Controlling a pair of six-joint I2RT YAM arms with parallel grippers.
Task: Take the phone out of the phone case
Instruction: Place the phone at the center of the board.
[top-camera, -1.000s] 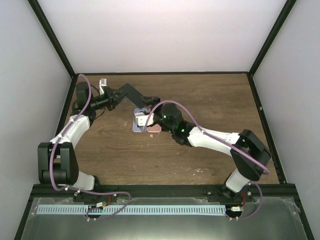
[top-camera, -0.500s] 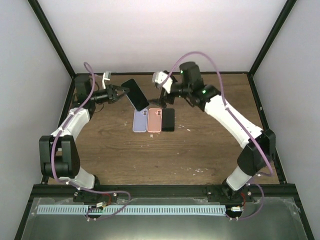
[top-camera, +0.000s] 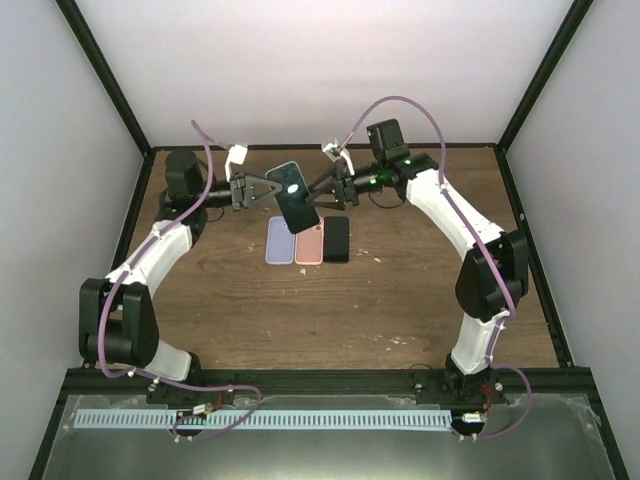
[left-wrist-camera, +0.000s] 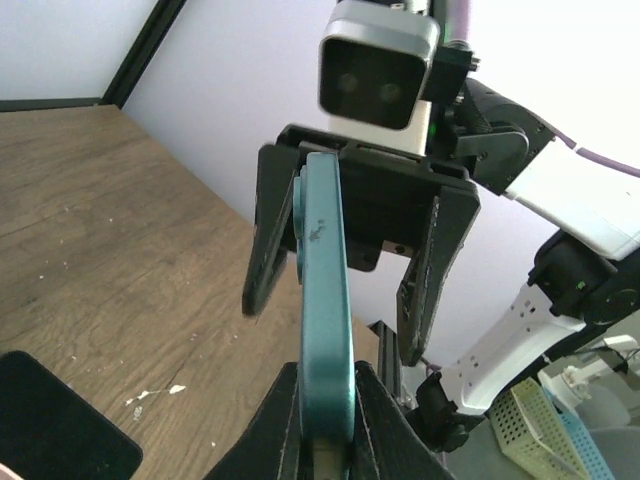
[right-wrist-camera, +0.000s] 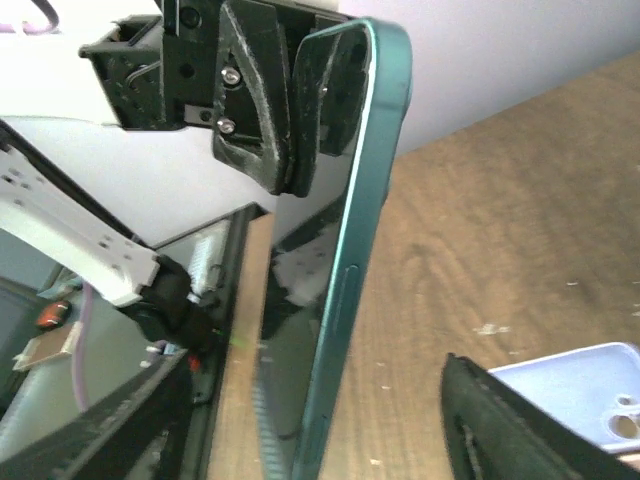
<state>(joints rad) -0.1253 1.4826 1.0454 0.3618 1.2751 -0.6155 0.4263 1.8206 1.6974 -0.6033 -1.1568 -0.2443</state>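
Note:
A phone in a dark teal case is held in the air above the table's back middle. My left gripper is shut on its left end; in the left wrist view the case stands edge-on between my fingers. My right gripper is open, with a finger on either side of the phone's right end and not touching it. In the right wrist view the glossy screen and teal edge run between my open right fingers, and the left gripper clamps the far end.
Three flat items lie side by side on the wooden table under the phone: a lilac one, a pink one and a black one. The lilac one also shows in the right wrist view. White walls enclose the back.
My left gripper has carried the phone right, toward the centre. My right gripper has risen to the phone's free end, jaws open around it.

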